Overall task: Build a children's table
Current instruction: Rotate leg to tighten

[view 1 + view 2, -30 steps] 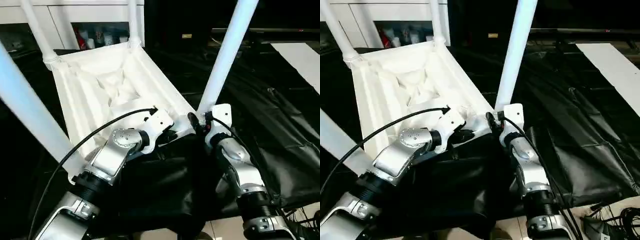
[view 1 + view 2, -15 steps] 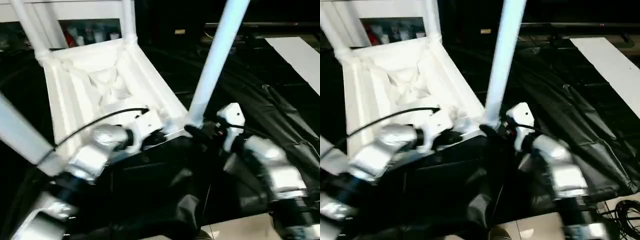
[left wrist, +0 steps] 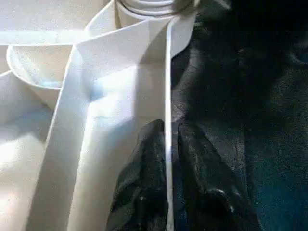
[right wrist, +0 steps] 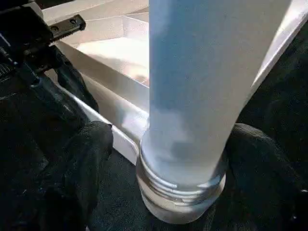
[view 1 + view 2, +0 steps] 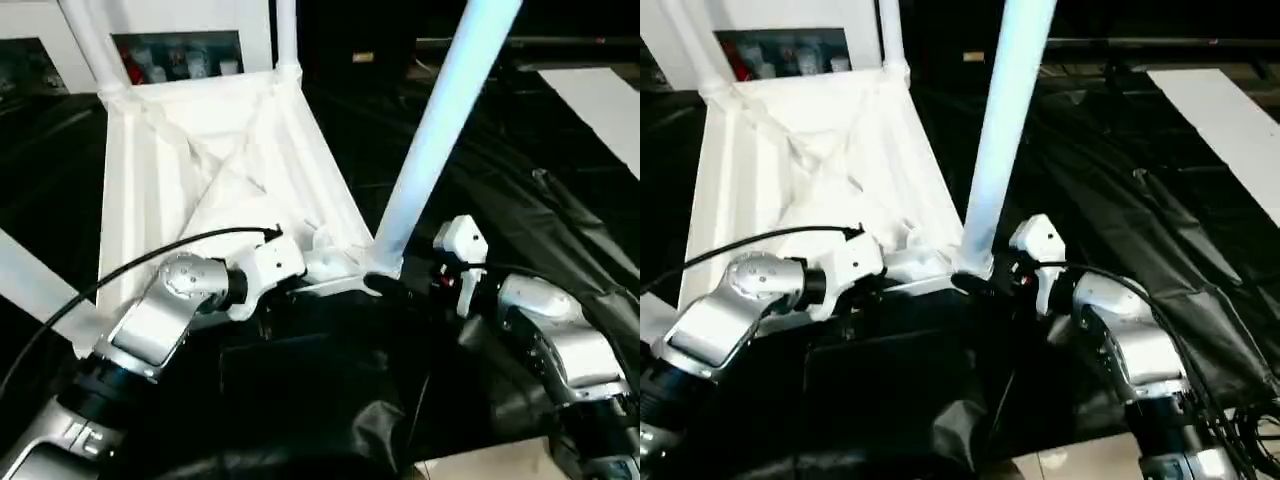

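The white tabletop (image 5: pixel 200 170) lies upside down with its ribbed underside showing. Legs stand in its sockets: two at the far corners (image 5: pixel 90 40) (image 5: pixel 285 35), one at the near left (image 5: pixel 30 290) and one at the near right (image 5: pixel 430 140). My left gripper (image 3: pixel 168 173) is shut on the thin near rim wall of the tabletop, one finger (image 3: pixel 144 168) on each side, close to the near right socket. My right gripper (image 4: pixel 171 132) stands open around the base of the near right leg (image 4: pixel 192 96), its fingers (image 4: pixel 86 163) just off the tube.
Black cloth (image 5: pixel 330 400) covers the surface under and around the tabletop. A white board (image 5: pixel 600 100) lies at the far right. White shelves with small items (image 5: pixel 180 55) stand behind. Cables (image 5: pixel 1250 440) lie on the floor at the lower right.
My right gripper has opened wider around the leg's base, and its forearm has swung out to the right. The left gripper stays on the rim. The camera has shifted.
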`<state>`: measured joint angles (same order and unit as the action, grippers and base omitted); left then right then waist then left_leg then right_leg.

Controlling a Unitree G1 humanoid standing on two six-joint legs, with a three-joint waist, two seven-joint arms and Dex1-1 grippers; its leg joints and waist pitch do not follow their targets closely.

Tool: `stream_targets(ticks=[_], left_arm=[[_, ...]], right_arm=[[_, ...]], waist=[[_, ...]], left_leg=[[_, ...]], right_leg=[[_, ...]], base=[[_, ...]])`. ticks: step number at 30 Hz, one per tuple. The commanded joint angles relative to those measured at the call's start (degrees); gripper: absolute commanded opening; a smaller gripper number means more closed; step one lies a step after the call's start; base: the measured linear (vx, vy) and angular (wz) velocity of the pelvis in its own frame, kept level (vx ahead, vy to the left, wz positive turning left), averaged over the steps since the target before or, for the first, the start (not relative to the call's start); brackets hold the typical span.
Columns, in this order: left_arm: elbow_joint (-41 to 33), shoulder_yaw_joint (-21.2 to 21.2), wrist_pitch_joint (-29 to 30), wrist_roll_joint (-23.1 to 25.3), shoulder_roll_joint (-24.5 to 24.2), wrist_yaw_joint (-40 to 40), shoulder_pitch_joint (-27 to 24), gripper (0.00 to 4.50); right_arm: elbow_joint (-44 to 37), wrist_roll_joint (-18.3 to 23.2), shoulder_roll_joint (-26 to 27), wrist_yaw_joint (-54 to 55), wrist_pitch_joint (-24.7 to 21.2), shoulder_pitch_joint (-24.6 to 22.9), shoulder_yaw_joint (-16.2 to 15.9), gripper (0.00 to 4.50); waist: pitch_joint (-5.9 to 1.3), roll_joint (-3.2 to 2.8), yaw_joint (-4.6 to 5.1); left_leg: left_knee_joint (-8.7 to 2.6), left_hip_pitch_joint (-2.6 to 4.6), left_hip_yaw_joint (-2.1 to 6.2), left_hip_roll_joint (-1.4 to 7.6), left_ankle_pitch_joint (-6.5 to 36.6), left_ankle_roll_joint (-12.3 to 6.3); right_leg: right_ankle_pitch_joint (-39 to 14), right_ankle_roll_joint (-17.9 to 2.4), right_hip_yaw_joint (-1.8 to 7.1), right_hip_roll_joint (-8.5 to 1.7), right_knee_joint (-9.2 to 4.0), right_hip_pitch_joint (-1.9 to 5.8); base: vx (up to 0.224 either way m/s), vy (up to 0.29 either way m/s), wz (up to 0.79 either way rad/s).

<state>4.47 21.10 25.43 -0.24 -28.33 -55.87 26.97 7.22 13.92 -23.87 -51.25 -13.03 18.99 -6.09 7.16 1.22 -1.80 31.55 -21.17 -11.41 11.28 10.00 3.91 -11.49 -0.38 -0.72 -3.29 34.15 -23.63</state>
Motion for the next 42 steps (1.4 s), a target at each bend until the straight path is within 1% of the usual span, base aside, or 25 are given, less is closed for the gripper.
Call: stream_targets(ticks=[1, 2, 4, 5, 7, 9, 11, 12, 13, 16, 18, 19, 22, 23, 24, 26, 30, 34, 39, 42], left_arm=[[2.31, 2.41, 1.82, 0.34, 0.11, -0.14, -2.51, 0.61], [2.31, 2.41, 1.82, 0.34, 0.11, -0.14, -2.51, 0.61], [1.92, 1.72, 1.88, 0.04, 0.24, 0.01, -2.92, 0.33], [1.92, 1.72, 1.88, 0.04, 0.24, 0.01, -2.92, 0.33], [1.80, 1.16, 1.85, -0.39, 0.51, 0.06, -3.15, 0.15], [1.82, 0.34, 0.93, -1.31, 1.10, 0.13, -3.41, 0.06], [1.58, 0.01, 0.12, -2.08, 1.39, -0.24, -3.65, 0.06], [1.39, 0.04, 0.04, -2.11, 1.34, -0.26, -3.81, 0.06], [1.12, 0.36, -0.78, -2.17, 1.11, -1.04, -4.01, 0.06], [-0.09, 0.53, -0.32, -2.52, 0.93, -1.88, -4.58, 0.06], [-0.63, 0.47, -0.40, -2.43, 0.85, -1.94, -4.83, 0.06], [-1.15, 0.39, -0.19, -2.63, 0.79, -2.16, -5.04, 0.06], [-2.10, 0.40, -0.08, -2.91, 0.56, -2.68, -5.57, 0.06], [-2.19, 0.42, -0.12, -2.84, 0.50, -2.72, -5.65, 0.02], [-2.42, 0.42, -0.04, -2.94, 0.38, -2.92, -5.80, 0.02], [-2.62, 0.43, -0.01, -3.00, 0.27, -3.06, -5.93, 0.00], [-2.98, 0.41, 0.11, -2.88, 0.05, -3.16, -6.15, 0.00], [-2.94, 0.34, 0.06, -2.75, -0.03, -3.21, -6.31, 0.00], [-2.93, 0.30, 0.18, -2.46, -0.14, -3.56, -6.52, 0.00], [-2.51, 0.28, 0.43, -2.49, 0.14, -3.42, -6.62, 0.00]], right_arm=[[-0.88, 0.66, -0.58, -1.57, -0.28, -0.12, -0.56, 3.92], [-0.88, 0.66, -0.58, -1.57, -0.28, -0.12, -0.56, 3.92], [-0.99, 0.47, -0.91, -2.23, -0.28, -0.35, -0.87, 3.92], [-0.99, 0.47, -0.91, -2.23, -0.28, -0.35, -0.87, 3.92], [-0.65, 0.01, -1.22, -2.78, 0.23, -0.33, -1.38, 3.92], [0.62, -1.16, -1.33, -2.83, 1.19, 0.08, -2.22, 3.92], [2.28, -2.22, -1.33, -2.64, 1.83, 0.71, -2.74, 3.92], [2.95, -2.85, -1.41, -2.49, 2.37, 0.91, -3.02, 3.92], [3.50, -3.16, -1.47, -2.67, 2.64, 1.10, -3.23, 3.92], [4.95, -3.40, -1.30, -2.95, 3.13, 1.90, -3.24, 3.92], [5.96, -3.60, -1.03, -2.82, 3.54, 2.52, -3.21, 3.92], [6.73, -3.77, -0.87, -2.83, 3.96, 2.91, -3.28, 3.92], [8.81, -4.27, -0.44, -2.97, 5.26, 3.81, -3.54, 3.92], [9.17, -4.27, -0.36, -3.05, 5.50, 3.96, -3.57, 3.74], [9.33, -4.20, -0.27, -3.12, 5.62, 4.09, -3.56, 3.74], [9.47, -4.11, -0.18, -3.28, 5.74, 4.21, -3.55, 3.46], [10.07, -3.45, -0.10, -4.57, 6.28, 4.45, -3.59, 3.15], [10.29, -3.16, -0.16, -5.31, 6.70, 4.32, -3.68, 2.83], [10.70, -3.18, 0.24, -5.44, 7.12, 3.77, -3.70, 2.73], [11.25, -3.42, 1.26, -3.54, 7.06, 3.35, -2.96, 2.72]], waist=[[-2.99, 0.19, 0.08], [-2.95, 0.16, 0.09], [-3.07, 0.20, 0.10], [-3.13, 0.18, 0.09], [-3.21, 0.25, 0.09], [-3.26, 0.36, 0.02], [-3.21, 0.40, 0.20], [-3.26, 0.67, 0.27], [-3.22, 0.46, 0.20], [-3.42, 0.48, 0.20], [-3.45, 0.72, 0.29], [-3.46, 0.64, 0.33], [-3.58, 0.67, 0.26], [-3.58, 0.65, 0.20], [-3.60, 0.74, 0.18], [-3.57, 0.69, 0.09], [-3.43, 0.79, 0.14], [-3.45, 0.81, 0.11], [-3.58, 0.76, 0.15], [-3.48, 0.78, 0.18]], left_leg=[[-2.80, 0.71, 0.54, 1.73, 7.92, -3.65], [-2.83, 0.72, 0.54, 1.73, 7.84, -3.63], [-2.70, 0.70, 0.51, 1.68, 6.72, -3.87], [-2.67, 0.65, 0.52, 1.67, 6.31, -3.99], [-2.51, 0.62, 0.43, 1.57, 5.17, -4.74], [-2.44, 0.60, 0.40, 1.53, 4.89, -5.24], [-2.44, 0.58, 0.40, 1.48, 5.54, -5.33], [-2.42, 0.53, 0.40, 1.50, 5.60, -5.36], [-2.45, 0.62, 0.41, 1.56, 5.84, -5.32], [-2.33, 0.61, 0.41, 1.59, 4.64, -5.72], [-2.27, 0.51, 0.39, 1.52, 4.09, -6.21], [-2.22, 0.55, 0.36, 1.52, 3.83, -6.49], [-2.08, 0.55, 0.31, 1.55, 3.06, -6.97], [-2.06, 0.56, 0.28, 1.54, 2.88, -7.08], [-2.04, 0.52, 0.28, 1.55, 2.68, -7.31], [-2.05, 0.54, 0.29, 1.56, 2.56, -7.49], [-2.07, 0.53, 0.32, 1.56, 4.34, -6.88], [-2.07, 0.58, 0.35, 1.56, 4.82, -6.36], [-1.95, 0.51, 0.34, 1.50, 3.54, -6.92], [-1.95, 0.45, 0.32, 1.44, 3.73, -7.03]], right_leg=[[-6.29, -13.47, 2.06, -3.29, -3.57, 2.70], [-6.32, -13.38, 2.05, -3.24, -3.60, 2.63], [-4.51, -13.48, 2.08, -3.20, -3.40, 2.67], [-3.73, -13.63, 2.07, -3.22, -3.30, 2.76], [-0.98, -14.18, 2.05, -3.11, -3.04, 2.86], [-0.10, -14.43, 2.04, -3.12, -2.97, 2.90], [-1.66, -14.32, 2.00, -3.14, -3.15, 2.85], [-2.08, -14.22, 2.00, -3.18, -3.15, 2.91], [-2.99, -14.11, 2.03, -3.21, -3.21, 2.80], [-1.48, -14.37, 2.03, -3.20, -2.93, 2.88], [-0.43, -14.53, 1.98, -3.13, -2.76, 2.98], [-0.09, -14.66, 2.00, -3.13, -2.74, 2.94], [0.63, -15.24, 2.00, -3.21, -2.59, 2.95], [0.96, -15.32, 2.01, -3.18, -2.56, 2.95], [1.45, -15.43, 2.00, -3.15, -2.52, 2.99], [1.62, -15.32, 1.96, -3.07, -2.45, 2.97], [-1.65, -14.84, 1.98, -3.18, -2.70, 2.88], [-3.25, -14.38, 2.03, -3.21, -2.76, 2.80], [-0.69, -14.84, 2.01, -3.12, -2.49, 2.89], [-0.89, -14.84, 2.01, -3.12, -2.58, 2.88]], base=[[0.000, 0.000, 0.00], [0.000, 0.000, 0.00], [0.000, 0.000, 0.00], [0.000, 0.000, 0.00], [0.000, 0.000, 0.00], [0.000, 0.000, 0.00], [0.000, 0.000, 0.00], [0.000, 0.000, 0.00], [0.000, 0.000, 0.00], [0.000, 0.000, 0.00], [0.000, 0.000, 0.00], [0.000, 0.000, 0.00], [0.000, 0.000, 0.00], [0.000, 0.000, 0.00], [0.000, 0.000, 0.00], [0.000, 0.000, 0.00], [0.000, 0.000, 0.00], [0.000, 0.000, 0.00], [0.000, 0.000, 0.00], [0.000, 0.000, 0.00]])
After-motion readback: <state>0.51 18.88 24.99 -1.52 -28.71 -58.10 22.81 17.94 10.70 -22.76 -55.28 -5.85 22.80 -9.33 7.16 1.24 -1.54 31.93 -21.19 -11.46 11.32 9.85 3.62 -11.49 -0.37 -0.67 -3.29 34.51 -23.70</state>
